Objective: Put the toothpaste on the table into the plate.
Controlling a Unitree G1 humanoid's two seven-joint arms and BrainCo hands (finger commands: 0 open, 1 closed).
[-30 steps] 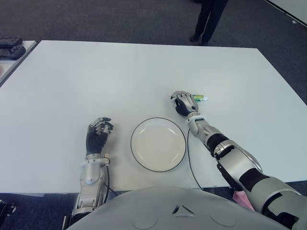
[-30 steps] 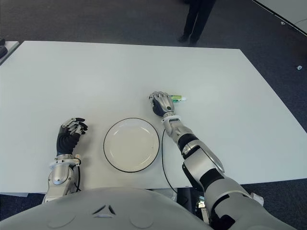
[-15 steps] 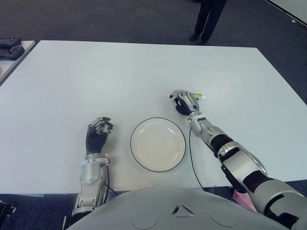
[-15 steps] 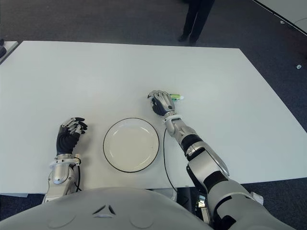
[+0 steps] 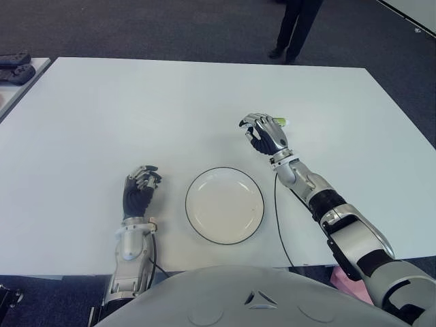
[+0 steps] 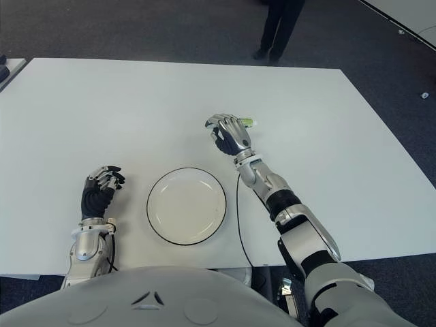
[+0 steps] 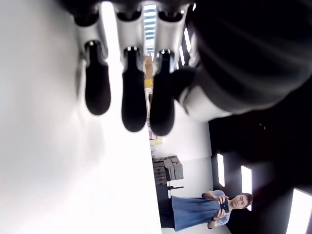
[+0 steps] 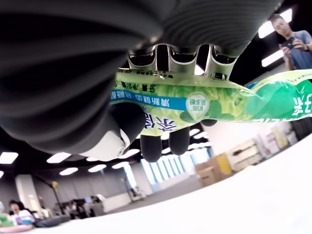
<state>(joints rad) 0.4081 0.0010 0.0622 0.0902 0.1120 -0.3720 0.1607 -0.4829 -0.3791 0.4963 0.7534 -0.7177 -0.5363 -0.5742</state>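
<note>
A green toothpaste tube [image 8: 204, 105], printed with mint leaves, a blue band and white Chinese characters too small to read with certainty, sits clamped in the robot's right hand [image 5: 264, 136]. In the right wrist view three fingers [image 8: 183, 61] curl over the tube's upper edge while the thumb and dark fingertips press its underside, the tube running crosswise through the grip and its far end sticking out past the fingers. From the head camera only a short green-and-white tip shows beyond the knuckles, on the side away from the robot. The right hand is lifted above the white counter [image 5: 136, 116], wrist bent, forearm stretched forward from the robot's right shoulder, with the empty white plate [image 5: 225, 205] near and on the robot's side of the fingers, slightly to their left. The left hand [image 5: 138, 193] shows left of the plate, its fingers loosely curled and holding nothing. A person's legs [image 5: 294, 27] stand beyond the counter's far edge.
</note>
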